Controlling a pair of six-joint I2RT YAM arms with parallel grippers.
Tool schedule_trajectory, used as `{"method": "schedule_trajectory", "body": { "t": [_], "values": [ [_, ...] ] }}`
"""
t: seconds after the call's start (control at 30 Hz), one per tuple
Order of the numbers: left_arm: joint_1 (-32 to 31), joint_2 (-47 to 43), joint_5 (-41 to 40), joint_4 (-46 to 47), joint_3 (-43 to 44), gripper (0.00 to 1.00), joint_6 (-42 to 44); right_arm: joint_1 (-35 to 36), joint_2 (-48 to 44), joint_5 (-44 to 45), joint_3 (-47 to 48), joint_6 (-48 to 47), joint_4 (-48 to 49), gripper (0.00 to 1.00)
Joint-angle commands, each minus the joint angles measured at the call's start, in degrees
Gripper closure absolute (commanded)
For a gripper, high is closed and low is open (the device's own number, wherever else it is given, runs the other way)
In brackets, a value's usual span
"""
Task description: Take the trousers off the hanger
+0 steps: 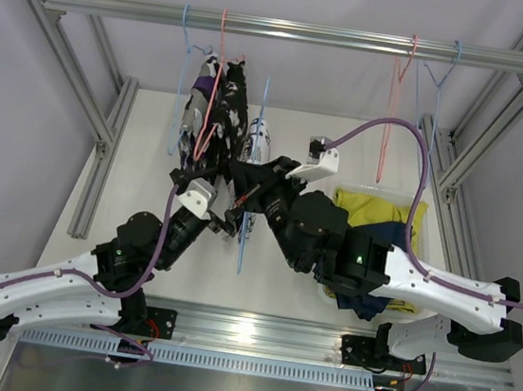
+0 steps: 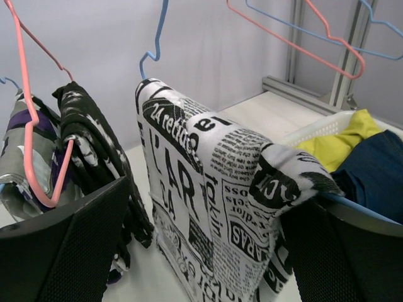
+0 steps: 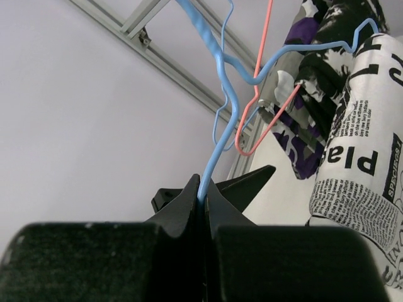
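Right gripper [image 3: 203, 196], jaws pinching a thin blue wire hanger [image 3: 210, 41]; left gripper [image 2: 201, 251], jaws wide, straddles black-and-white newsprint-patterned cloth trousers [image 2: 208, 182]. Best grip the cloth deep, holding the hanger steady.

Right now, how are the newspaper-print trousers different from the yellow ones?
The newspaper-print trousers are black and white with writing; the yellow trousers are plain. The newspaper-print trousers hang over a blue hanger; the yellow trousers lie crumpled in the white basket. Both are cloth.
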Motion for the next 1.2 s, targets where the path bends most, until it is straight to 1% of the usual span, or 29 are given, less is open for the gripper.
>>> {"method": "schedule_trajectory", "body": {
  "t": [0.0,0.07,0.3,0.43,0.5,0.57,0.6,0.77,0.8,0.87,0.9,1.03,1.17],
  "values": [
    [-0.16,-0.31,-2.07,4.39,-0.42,0.01,2.08,2.06,-3.77,2.93,-1.05,4.48,10.63,1.0],
    [-0.07,-0.04,-2.33,4.56,-0.51,0.01,2.26,3.11,-3.95,3.54,-1.49,5.19,11.15,1.0],
    [-0.16,0.57,-2.86,3.86,-0.42,0.01,2.87,5.4,-3.77,4.34,0.09,3.34,13.0,1.0],
    [-0.16,1.19,-1.99,2.28,0.37,0.11,2.34,6.37,-4.21,4.34,0.44,3.17,13.53,1.0],
    [-0.16,1.71,-1.9,1.58,0.98,0.17,2.17,7.33,-4.39,3.81,0.44,3.34,14.14,1.0],
    [-0.16,2.07,-1.81,1.31,0.99,0.28,2.17,7.95,-4.47,3.81,0.01,3.25,15.11,1.0],
    [-0.16,2.24,-1.81,1.31,0.99,0.39,2.17,8.39,-4.48,3.81,-0.26,3.34,15.46,1.0],
    [-0.16,2.33,-1.99,1.05,1.34,0.63,1.91,10.15,-4.83,3.37,-2.1,4.13,17.66,1.0],
    [-0.07,2.16,-1.98,1.05,1.51,0.77,1.9,10.24,-5.0,3.46,-2.45,4.31,18.01,1.0],
    [-0.07,1.81,-2.16,0.96,1.51,0.9,1.56,10.5,-5.27,3.72,-3.68,5.01,18.36,1.0],
    [-0.07,1.72,-2.25,0.96,1.51,0.99,1.47,10.5,-5.7,3.72,-4.21,5.19,18.71,1.0],
    [-0.07,0.4,-2.07,1.23,1.25,0.99,1.46,10.68,-6.32,4.16,-6.06,5.89,18.98,1.0],
    [0.11,-2.58,-2.16,0.88,1.25,0.99,1.29,10.68,-6.76,7.05,-7.38,6.59,16.27,1.0]
  ]
}}
